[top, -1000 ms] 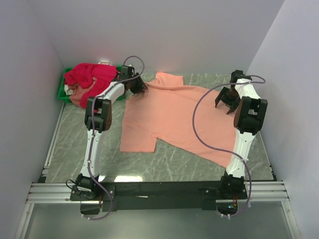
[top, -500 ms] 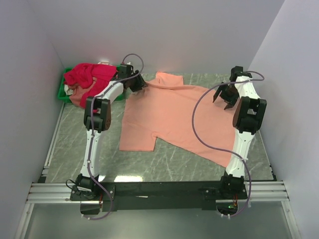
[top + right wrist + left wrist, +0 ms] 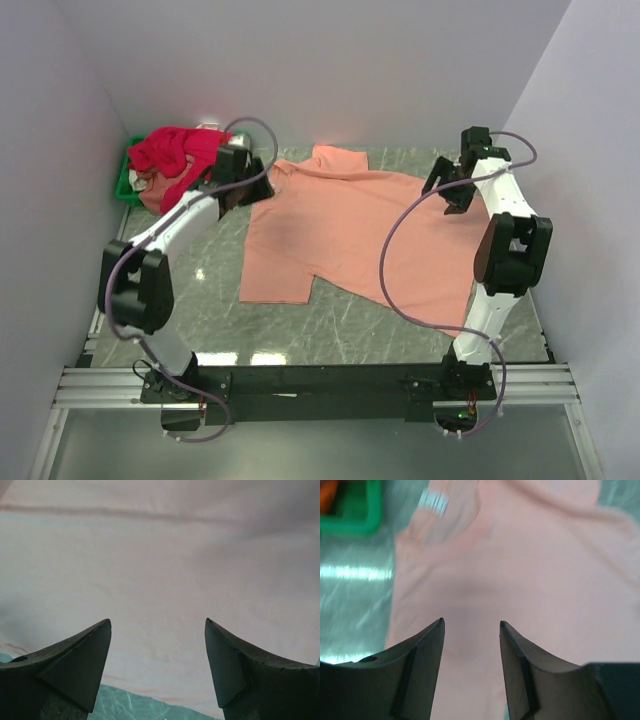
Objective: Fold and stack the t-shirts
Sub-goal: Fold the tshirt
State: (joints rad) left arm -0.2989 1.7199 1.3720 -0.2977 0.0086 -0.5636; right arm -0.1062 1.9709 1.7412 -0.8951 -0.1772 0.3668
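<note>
- Salmon-peach shirt [image 3: 350, 235] lies spread flat in the middle of the surface [image 3: 330, 320], collar toward the bin. It lies exactly as it did a second ago, and no fold has been made.
- Crimson-pink shirts [image 3: 175, 150] stay heaped over the green bin [image 3: 125, 185] at the far left, untouched.
- Left claw [image 3: 238, 182] has drawn back off the salmon shirt's collar end toward the bin side. Its jaws stand apart with nothing between them, hovering over the shirt's edge.
- Left arm has swung wide, its elbow now out over the left of the surface instead of beside the shirt.
- Right claw [image 3: 447, 190] has drifted farther away and higher, above the hem end. Its jaws are apart and empty, with only cloth below.
- Judging by this, both arms are still empty over the collar and hem ends, so the first fold has yet to begin.
</note>
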